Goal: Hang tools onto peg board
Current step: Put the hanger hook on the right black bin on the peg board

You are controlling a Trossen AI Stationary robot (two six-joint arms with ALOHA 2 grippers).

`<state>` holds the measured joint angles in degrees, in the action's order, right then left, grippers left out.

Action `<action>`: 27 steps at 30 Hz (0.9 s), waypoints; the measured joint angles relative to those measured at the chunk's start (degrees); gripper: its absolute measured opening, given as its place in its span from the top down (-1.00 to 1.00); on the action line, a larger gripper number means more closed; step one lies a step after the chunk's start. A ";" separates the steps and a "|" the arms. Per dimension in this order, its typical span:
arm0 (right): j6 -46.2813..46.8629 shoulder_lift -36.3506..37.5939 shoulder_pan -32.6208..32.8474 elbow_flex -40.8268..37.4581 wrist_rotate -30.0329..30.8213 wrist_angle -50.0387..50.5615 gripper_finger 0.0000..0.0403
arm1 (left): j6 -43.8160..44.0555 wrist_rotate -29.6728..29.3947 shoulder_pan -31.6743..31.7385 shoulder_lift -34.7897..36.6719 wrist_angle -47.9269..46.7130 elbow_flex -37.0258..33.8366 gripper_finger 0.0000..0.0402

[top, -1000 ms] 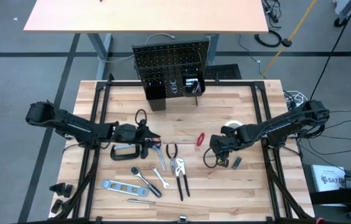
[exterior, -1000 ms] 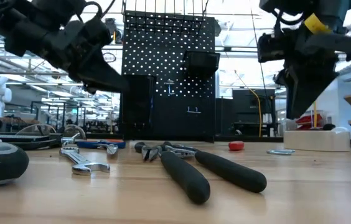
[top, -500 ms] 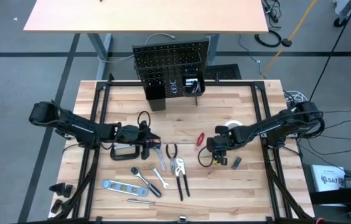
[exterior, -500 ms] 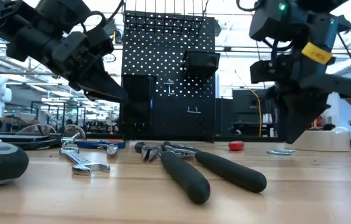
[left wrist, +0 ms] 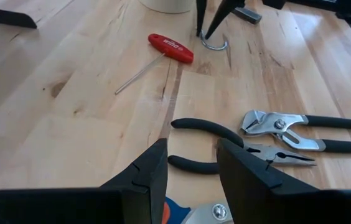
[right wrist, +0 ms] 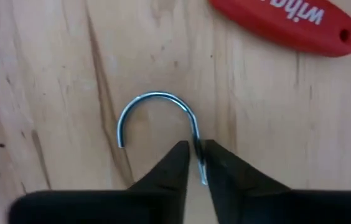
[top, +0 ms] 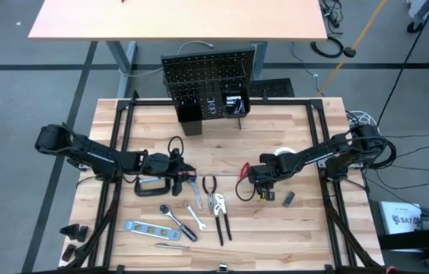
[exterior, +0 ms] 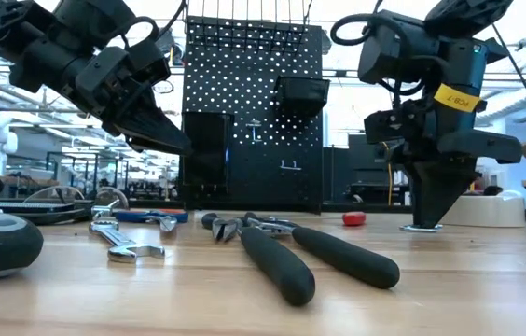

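Our right gripper (right wrist: pixel 195 163) has its jaws pinching the straight shank of a small metal hook (right wrist: pixel 157 121), which lies flat on the bench toward the right side, just beside the red screwdriver (right wrist: pixel 287 22) — its curve points away from the fingertips. We judge this the pickup step: the next move calls for a clean lift without the wire twisting, then carrying it to the peg board (top: pixel 208 76) at the bench's far edge. Our left gripper (left wrist: pixel 191 165) hovers with jaws spread and empty over the pliers (left wrist: pixel 250 149) near the bench's middle, left of the hook.
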<state>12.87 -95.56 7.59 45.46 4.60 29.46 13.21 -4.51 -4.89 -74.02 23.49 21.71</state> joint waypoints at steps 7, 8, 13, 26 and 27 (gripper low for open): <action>5.77 -0.24 0.03 0.10 -0.19 -0.75 0.97 | 0.03 0.32 0.00 0.00 -0.06 0.00 0.34; 6.10 0.14 0.03 0.25 -0.21 -0.55 0.98 | 0.04 0.62 0.00 0.00 -0.04 0.00 0.34; 8.14 4.59 -0.01 1.63 -0.52 -0.07 1.00 | 0.04 1.30 0.00 0.00 0.17 0.00 0.34; 7.80 18.97 0.03 9.82 9.32 -0.93 1.00 | 0.02 1.33 0.00 0.00 0.46 0.00 0.34; 7.53 19.69 0.03 10.76 10.56 -1.00 1.00 | 0.02 1.33 0.00 0.00 0.47 0.00 0.34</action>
<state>20.40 -75.88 7.62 56.22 15.16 28.47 13.23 -3.18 -4.89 -74.02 23.97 21.71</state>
